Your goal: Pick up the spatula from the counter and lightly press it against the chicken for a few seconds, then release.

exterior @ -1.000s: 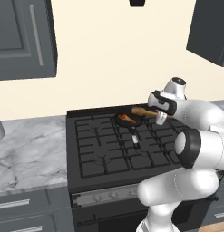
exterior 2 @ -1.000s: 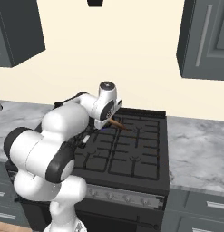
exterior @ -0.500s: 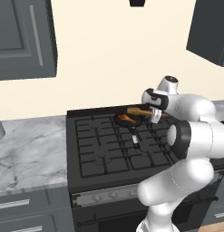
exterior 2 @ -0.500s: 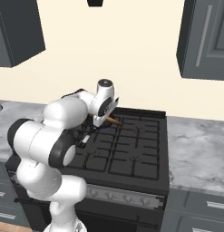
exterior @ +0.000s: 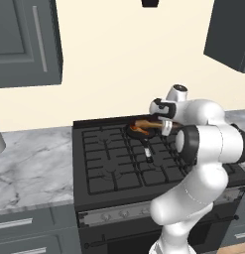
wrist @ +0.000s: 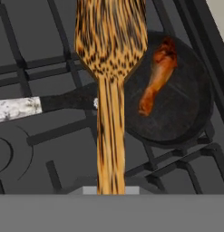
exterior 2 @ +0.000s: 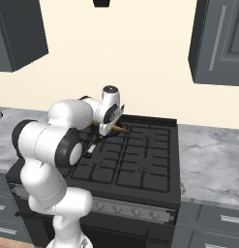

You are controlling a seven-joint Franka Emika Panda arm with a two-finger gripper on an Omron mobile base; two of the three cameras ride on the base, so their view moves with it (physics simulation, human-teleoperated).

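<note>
My gripper (exterior: pixel 164 122) is shut on the handle of a mottled wooden spatula (wrist: pixel 109 59). It hovers over the back of the stove, also seen from the right base (exterior 2: pixel 109 125). In the hand view the spatula blade lies over the left rim of a small black pan (wrist: pixel 177 118). A browned chicken drumstick (wrist: pixel 156 77) rests in the pan, just right of the blade. The blade does not touch the chicken. From the left base the pan (exterior: pixel 140 132) sits on a rear burner beneath the spatula (exterior: pixel 146 123).
The pan's handle with its silver end (wrist: pixel 18 108) points toward the stove front (exterior: pixel 148 151). Black grates (exterior: pixel 114 163) cover the stove. Marble counter lies on the left (exterior: pixel 30 163) and on the right (exterior 2: pixel 208 160). Wall cabinets hang above.
My hand has moved left across the stove toward the pan, carrying the spatula with it. The grip has stayed shut. The pan and chicken have not moved.
</note>
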